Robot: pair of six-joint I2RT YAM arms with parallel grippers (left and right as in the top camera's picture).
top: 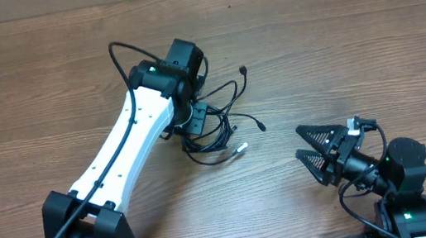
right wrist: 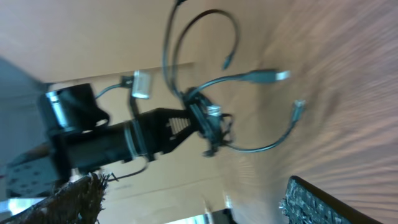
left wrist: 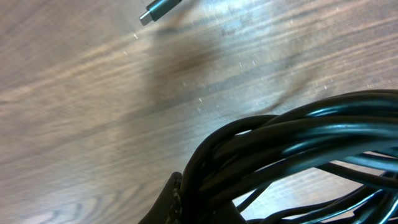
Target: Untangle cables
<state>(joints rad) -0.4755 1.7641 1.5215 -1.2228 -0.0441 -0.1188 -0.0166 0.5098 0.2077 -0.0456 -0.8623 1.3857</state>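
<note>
The left fingers (right wrist: 189, 124) clamped the tangled cables (top: 223, 130); the right fingers (top: 315, 132), at their four o'clock, gaped apart over the worktop (top: 336, 43)

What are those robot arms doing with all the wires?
The left arm's fingers are pinched on a tangled bunch of thin black cables at the middle of the brown wooden table. The right arm's fingers are wide open off to the side, touching nothing. The cables are knotted together.
</note>
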